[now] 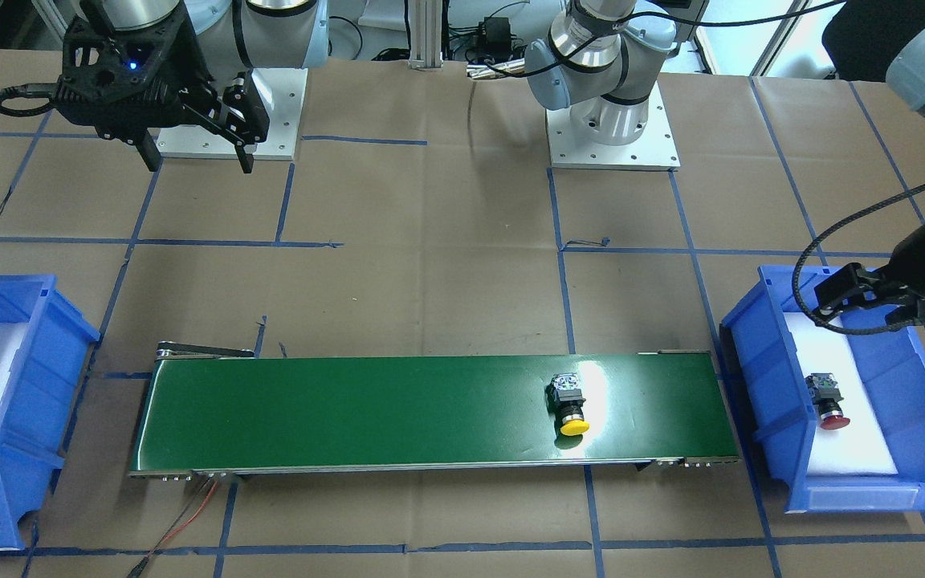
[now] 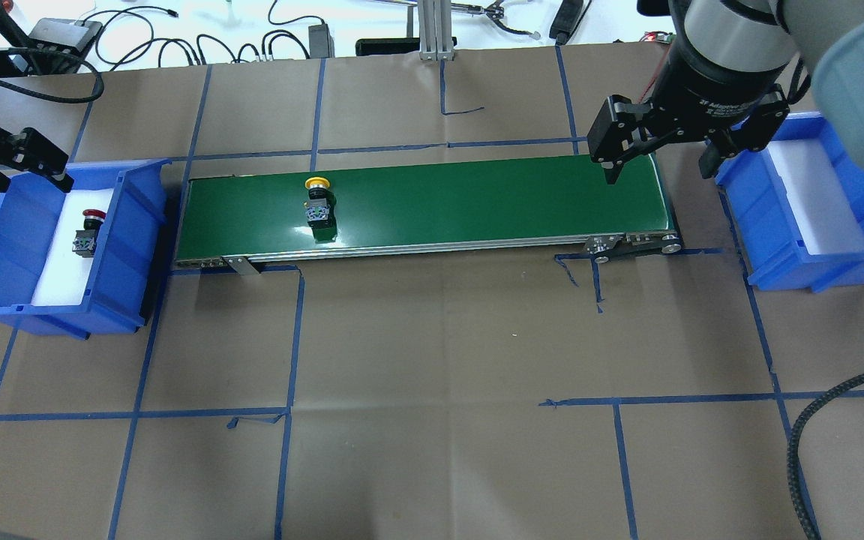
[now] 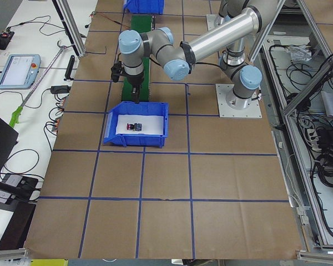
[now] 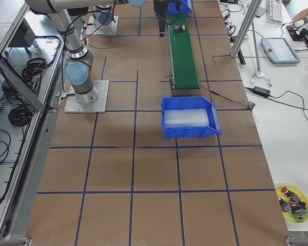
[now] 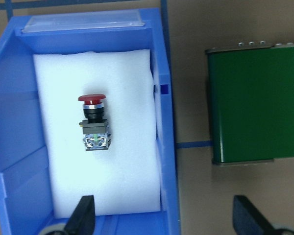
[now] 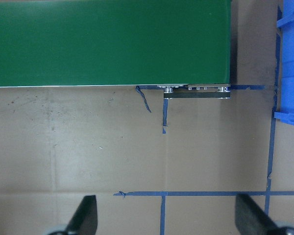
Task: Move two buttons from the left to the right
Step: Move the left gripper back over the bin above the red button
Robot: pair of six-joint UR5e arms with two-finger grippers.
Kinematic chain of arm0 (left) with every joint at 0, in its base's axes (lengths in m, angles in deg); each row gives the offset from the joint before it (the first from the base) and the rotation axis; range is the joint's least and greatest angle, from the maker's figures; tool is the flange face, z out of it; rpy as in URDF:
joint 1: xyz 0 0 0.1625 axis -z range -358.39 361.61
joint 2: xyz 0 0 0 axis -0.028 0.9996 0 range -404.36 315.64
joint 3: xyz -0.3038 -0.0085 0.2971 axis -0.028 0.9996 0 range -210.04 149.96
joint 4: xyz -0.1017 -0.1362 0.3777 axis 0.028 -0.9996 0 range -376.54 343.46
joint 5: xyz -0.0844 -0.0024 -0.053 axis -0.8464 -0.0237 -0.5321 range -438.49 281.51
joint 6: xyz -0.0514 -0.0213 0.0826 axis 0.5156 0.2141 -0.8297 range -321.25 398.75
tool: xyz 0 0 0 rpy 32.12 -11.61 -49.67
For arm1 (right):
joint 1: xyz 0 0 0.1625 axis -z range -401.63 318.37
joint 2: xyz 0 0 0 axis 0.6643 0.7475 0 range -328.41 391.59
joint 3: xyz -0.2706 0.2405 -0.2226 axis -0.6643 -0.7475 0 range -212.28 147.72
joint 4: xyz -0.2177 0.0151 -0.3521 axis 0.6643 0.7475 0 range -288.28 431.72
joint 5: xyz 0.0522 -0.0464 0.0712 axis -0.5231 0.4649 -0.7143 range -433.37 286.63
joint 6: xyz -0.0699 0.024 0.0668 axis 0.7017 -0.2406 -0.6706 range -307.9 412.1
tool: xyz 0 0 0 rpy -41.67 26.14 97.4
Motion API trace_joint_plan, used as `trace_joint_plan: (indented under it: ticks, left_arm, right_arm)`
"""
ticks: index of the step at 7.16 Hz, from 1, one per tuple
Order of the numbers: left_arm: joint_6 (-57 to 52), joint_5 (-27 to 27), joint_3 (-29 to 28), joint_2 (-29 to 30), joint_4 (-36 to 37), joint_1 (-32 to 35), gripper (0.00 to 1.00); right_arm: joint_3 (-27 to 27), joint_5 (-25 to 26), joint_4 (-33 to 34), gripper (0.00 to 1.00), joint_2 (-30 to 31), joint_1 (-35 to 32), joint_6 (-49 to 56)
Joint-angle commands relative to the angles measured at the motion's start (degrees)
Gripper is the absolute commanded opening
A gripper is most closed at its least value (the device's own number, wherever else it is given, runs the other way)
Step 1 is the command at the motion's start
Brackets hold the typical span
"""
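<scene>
Red button (image 5: 93, 122) centred in bin (image 5: 12, 147), clear of walls; left gripper (image 5: 165, 218), right gripper (image 2: 658, 174) spread wide.

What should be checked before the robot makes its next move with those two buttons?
1. Left gripper open and empty: ok.
2. Left gripper centred over the red button in the left bin: not ok, the button lies off to one side.
3. Yellow button fully on the green belt: ok.
4. Right gripper open, near the belt's right end: ok.
5. Right bin free to receive: ok, only white foam shows inside.
6. Belt running: cannot tell.
</scene>
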Motion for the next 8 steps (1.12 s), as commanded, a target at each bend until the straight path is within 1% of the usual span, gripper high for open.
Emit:
trace_joint_plan:
  ticks: [1, 4, 5, 7, 8]
  left_arm:
    - [-1.23, -0.18, -0.02, 2.06, 3.06, -1.93, 0.99]
    - [-1.14, -0.45, 0.24, 7.67, 8.07, -2.82, 0.99]
    - [-1.05, -0.54, 1.54, 9.52, 11.57, -2.82, 0.99]
    - [-1.05, -0.45, 6.89, 11.56, 22.19, -2.73, 0.99]
    - [-1.05, -0.54, 8.14, 12.26, 24.76, -2.73, 0.99]
  right_arm:
    - [0.03, 0.09, -0.11, 1.0, 0.0, 0.0, 0.0]
    - [0.03, 0.0, 0.15, 1.0, 0.0, 0.0, 0.0]
    - [0.12, -0.09, 0.15, 1.0, 0.0, 0.0, 0.0]
    - [0.12, 0.0, 0.15, 1.0, 0.0, 0.0, 0.0]
    - [0.12, -0.09, 0.15, 1.0, -0.08, 0.0, -0.09]
